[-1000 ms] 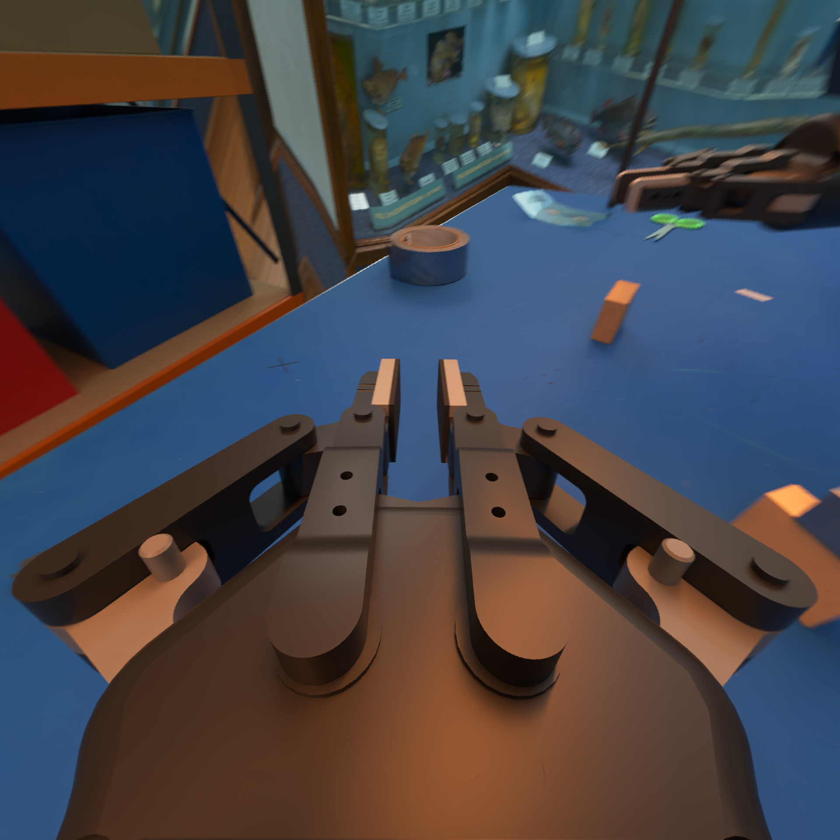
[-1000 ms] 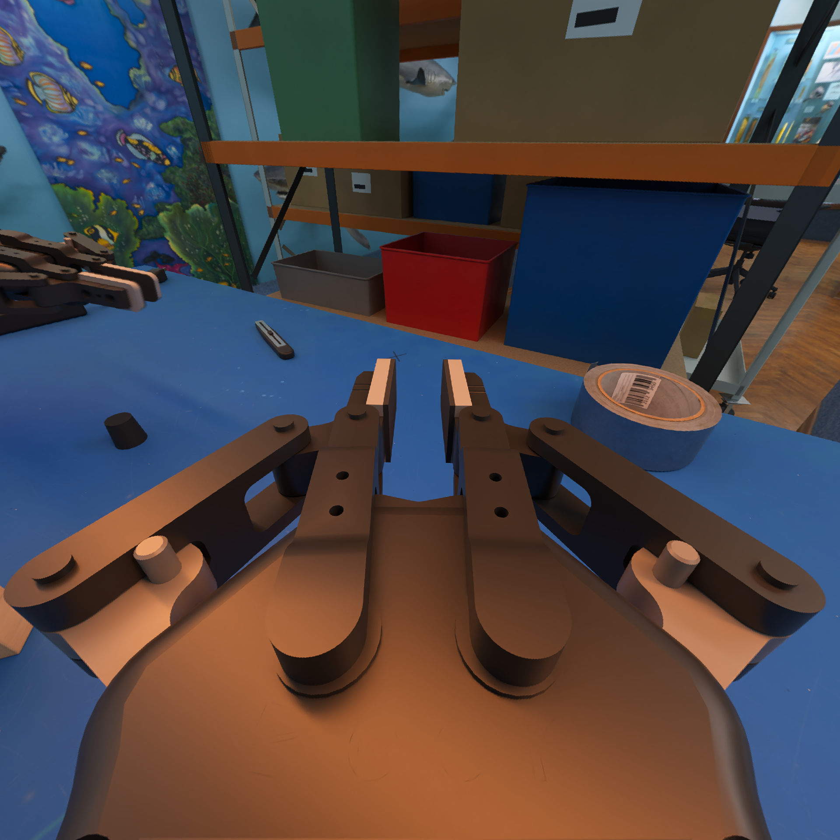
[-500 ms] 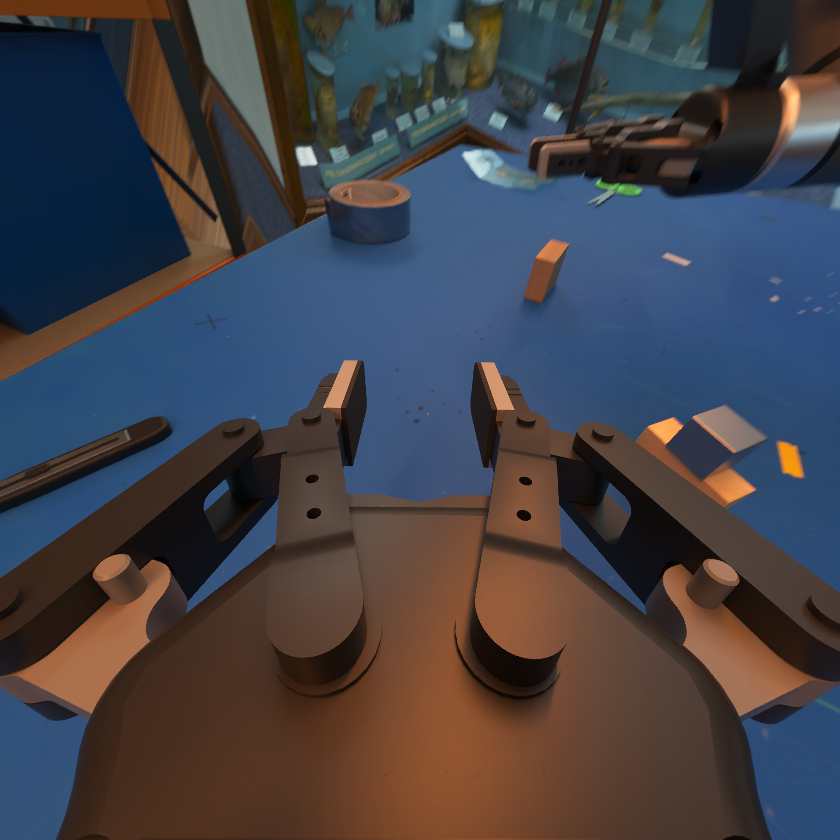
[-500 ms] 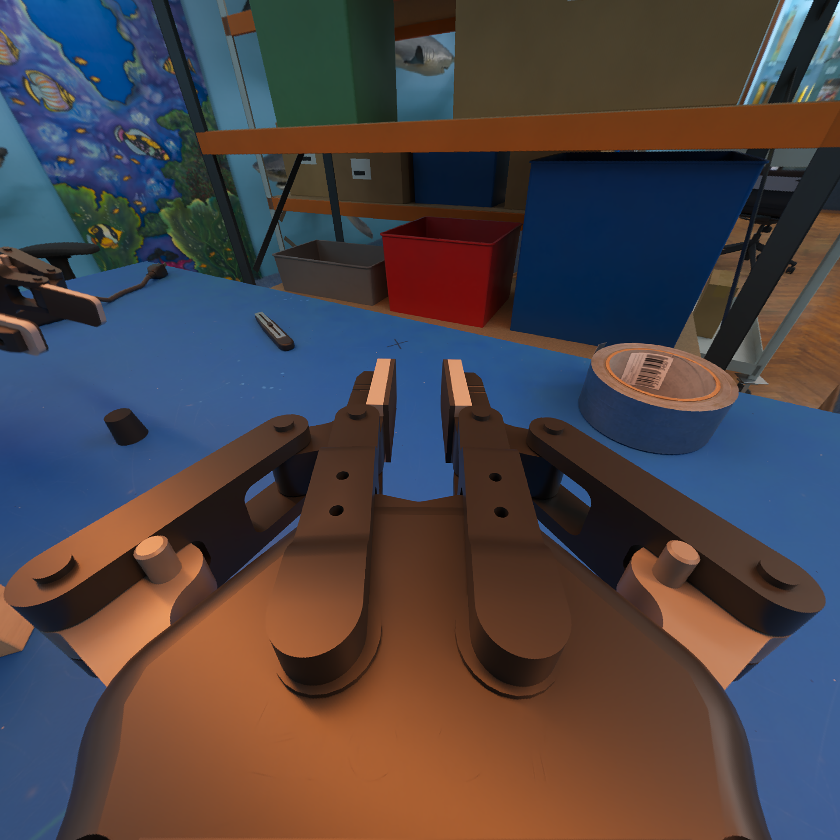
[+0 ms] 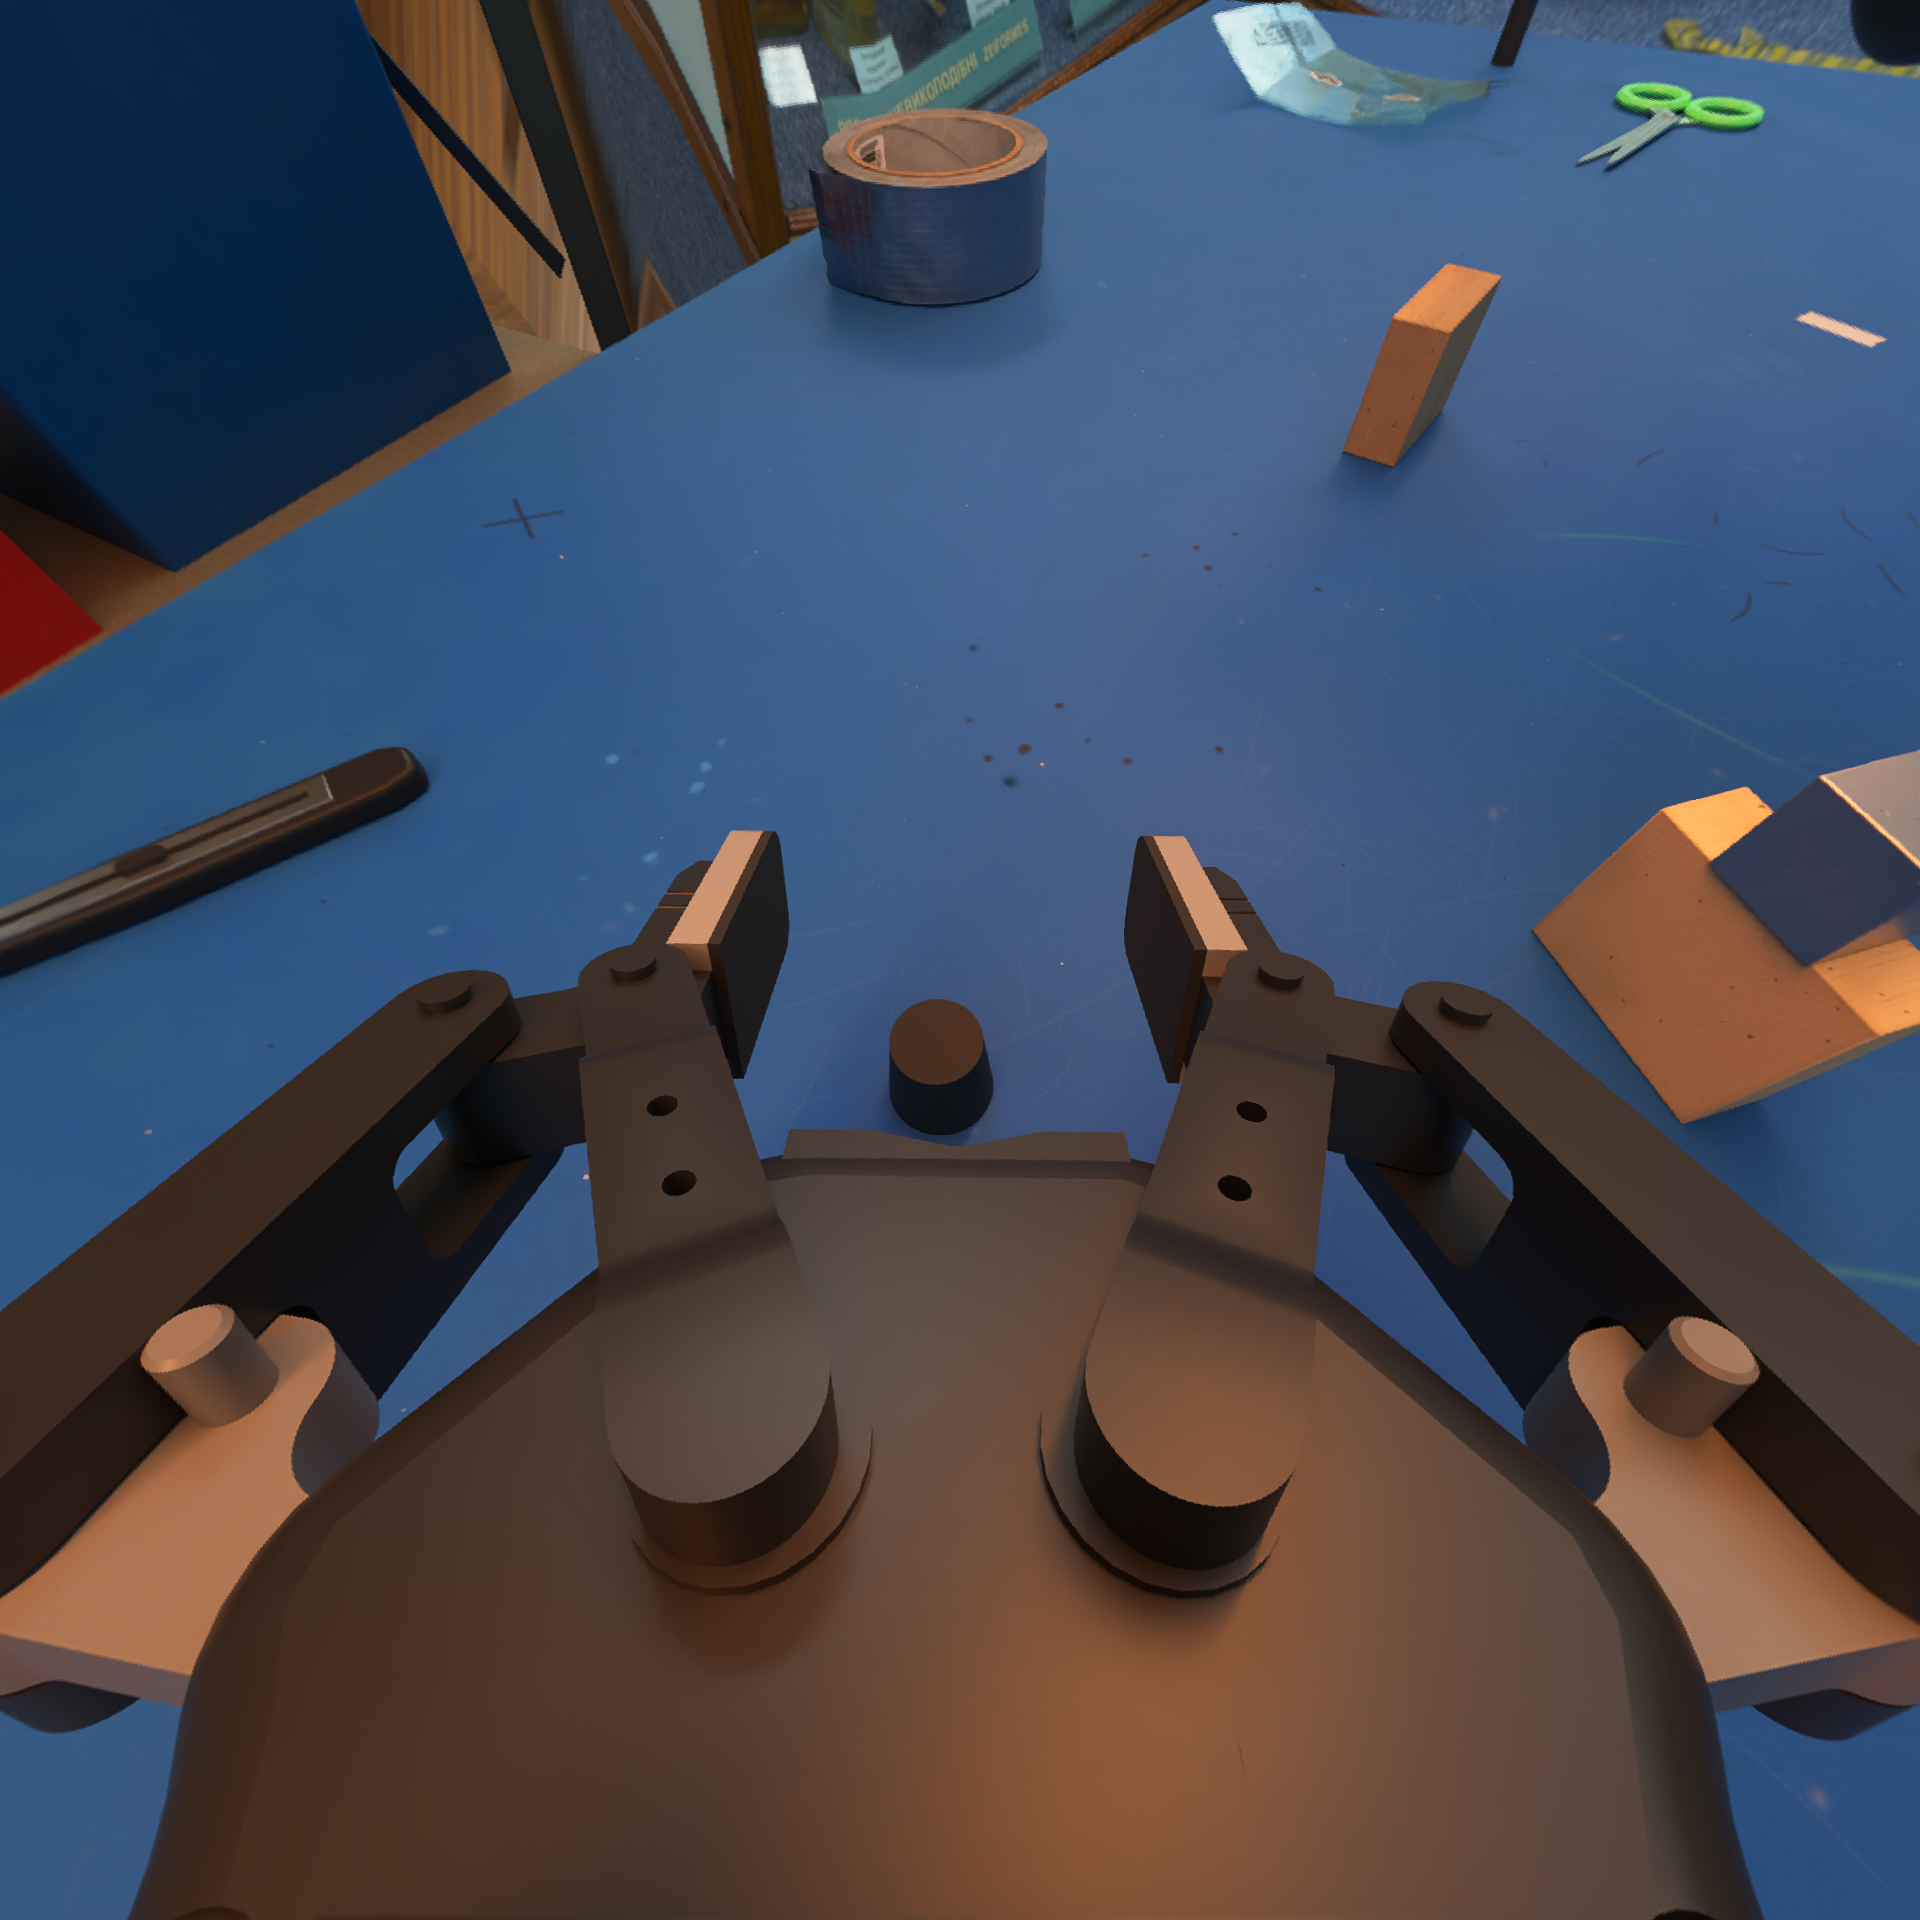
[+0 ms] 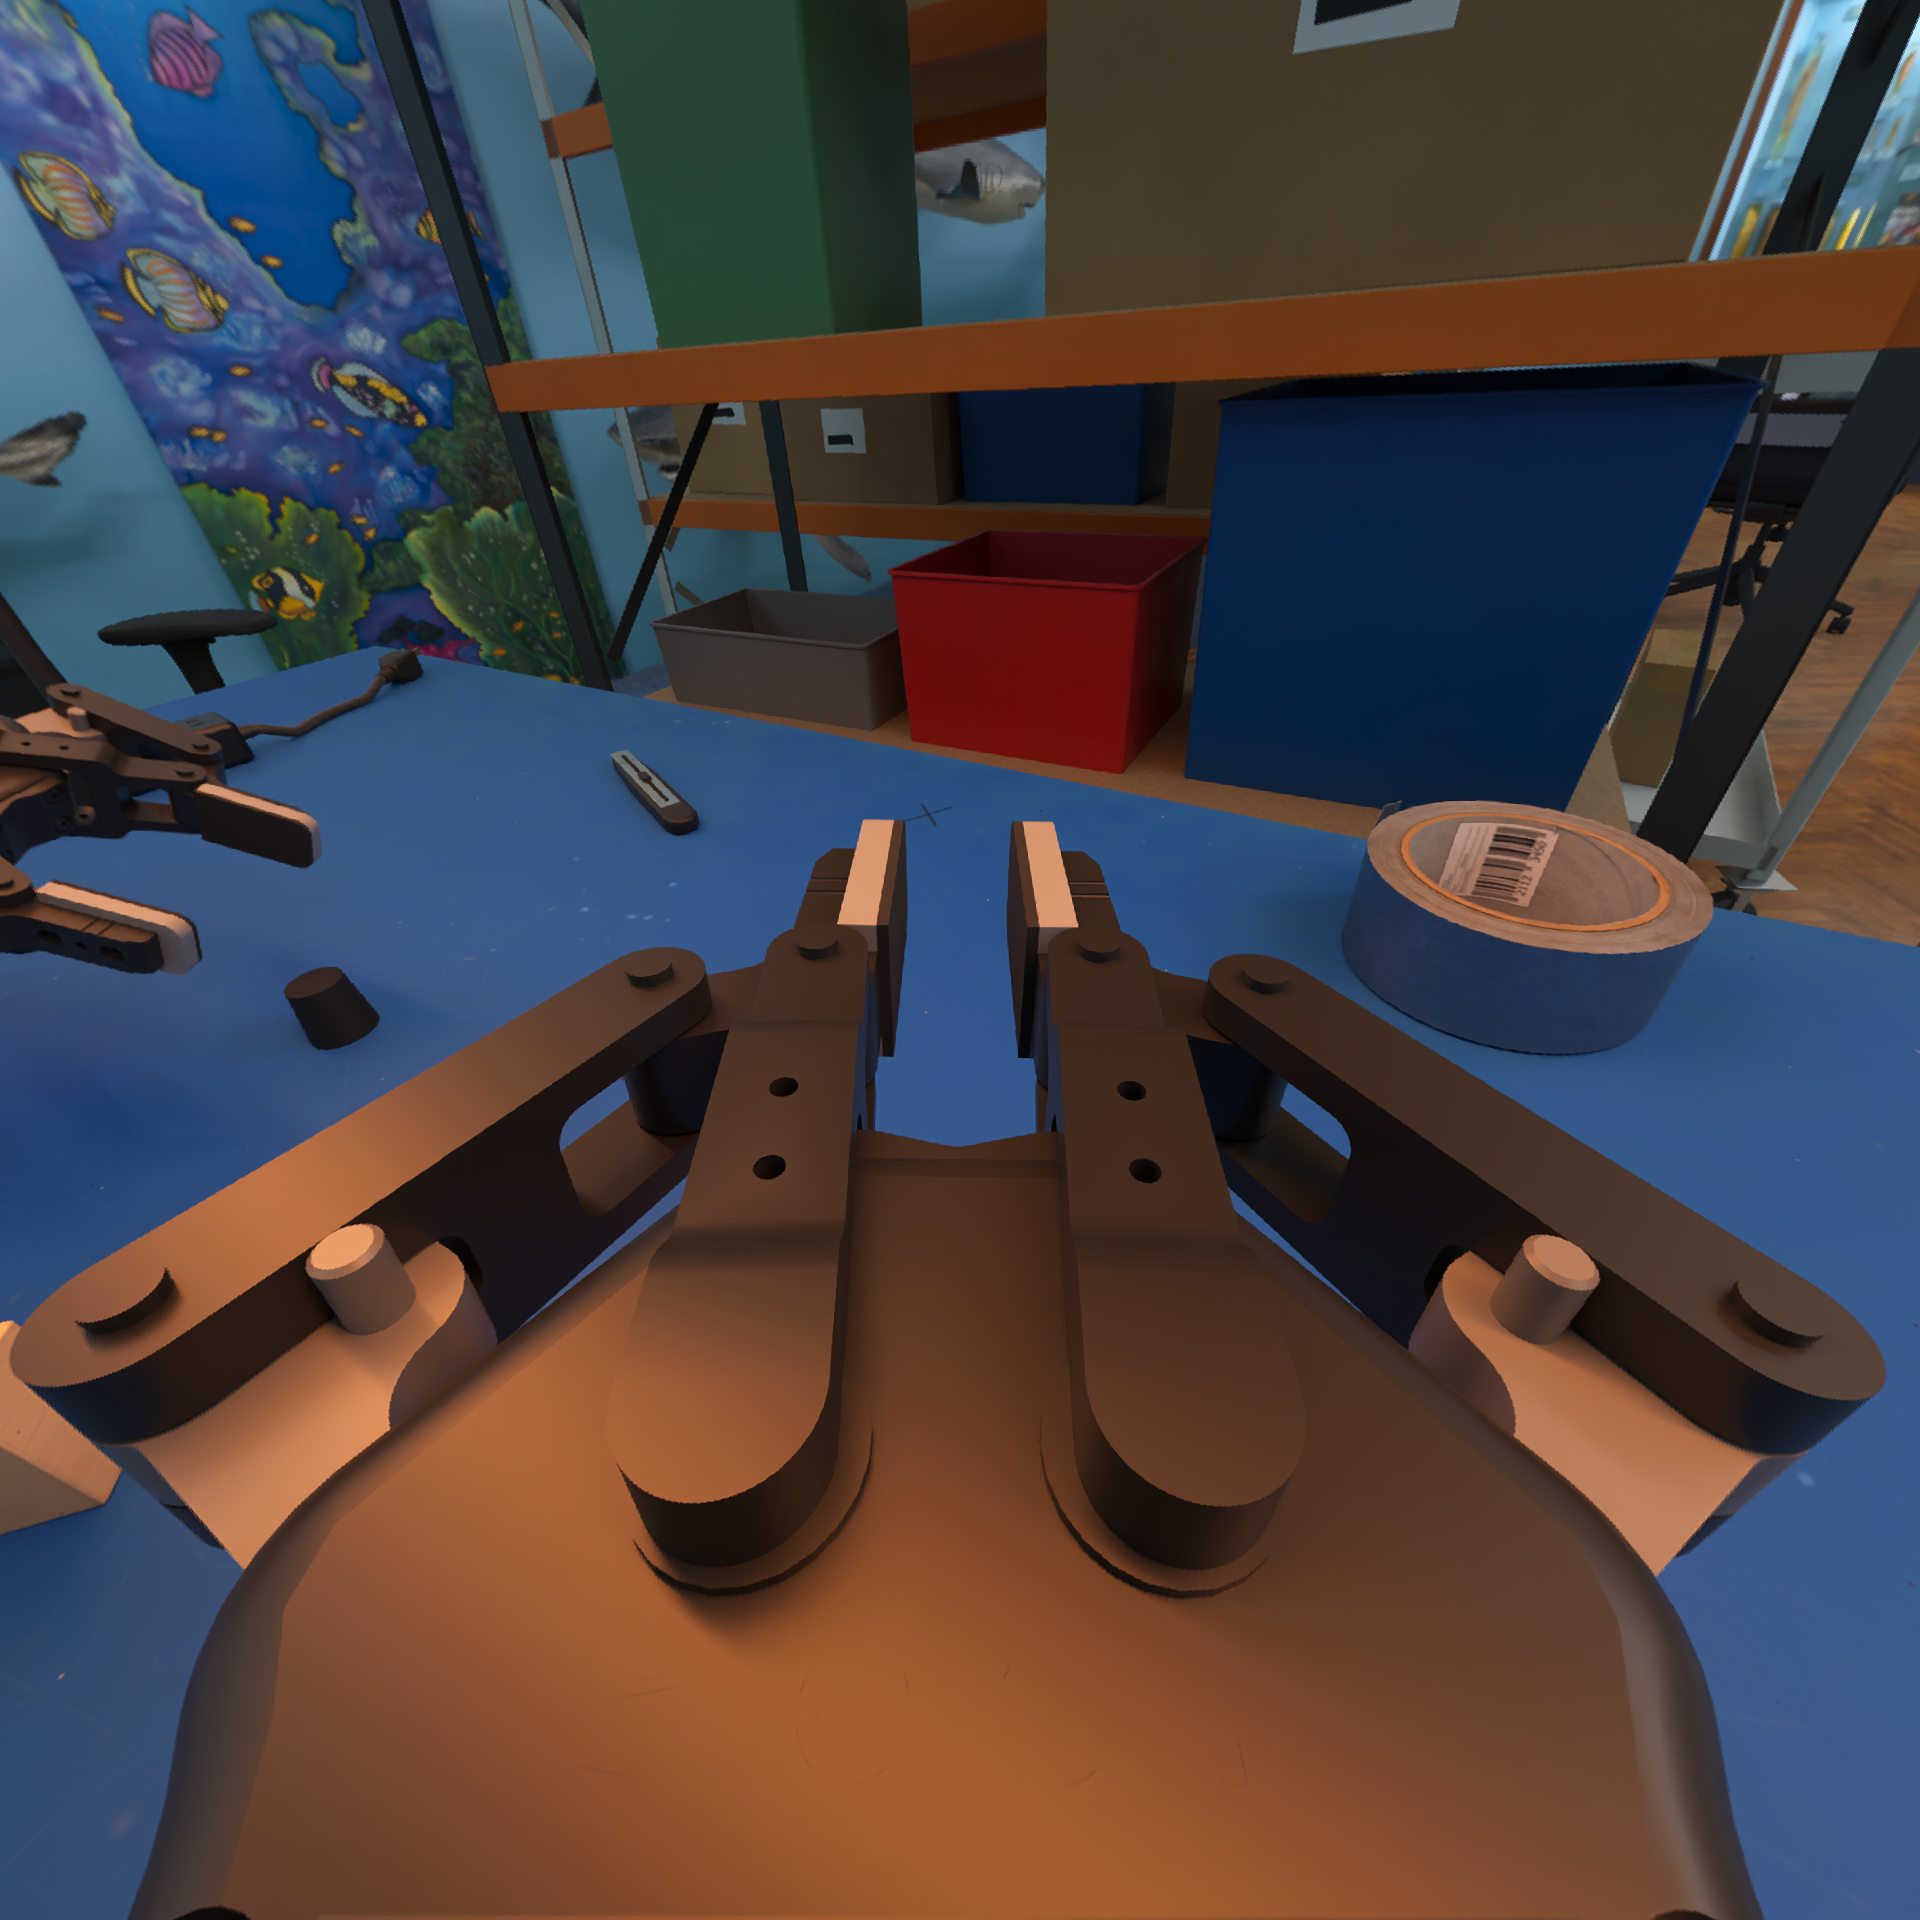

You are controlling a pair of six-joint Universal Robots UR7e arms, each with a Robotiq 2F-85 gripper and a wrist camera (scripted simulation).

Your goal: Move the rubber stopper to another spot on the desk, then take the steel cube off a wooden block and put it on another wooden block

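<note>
I have the left gripper (image 5: pixel 956 925) spread wide and hanging over the blue desk (image 5: pixel 935 582), with the rubber stopper (image 5: pixel 938 1065) standing upright between its fingers, clear of both pads and not yet touched. It stands wide end down, narrow flat top up, so the sides taper. I judge it light and slightly yielding, with rubber that should grip the pads well, but the taper could squeeze it downward out of a high pinch; I would close low on the body, pads across the widest part I can reach without scraping the desk. The right gripper (image 6: pixel 956 873) hovers with its fingers close together but a narrow gap showing, pinching nothing. Off to my left arm's right side the steel cube (image 5: pixel 1839 873) rests on a wooden block (image 5: pixel 1714 987); it looks dense, hard and smooth, likely heavy for its size and slippery, so I would take it squarely on two opposite flat faces. A second wooden block (image 5: pixel 1418 364) stands farther off, near the roll of tape (image 5: pixel 935 208).
</note>
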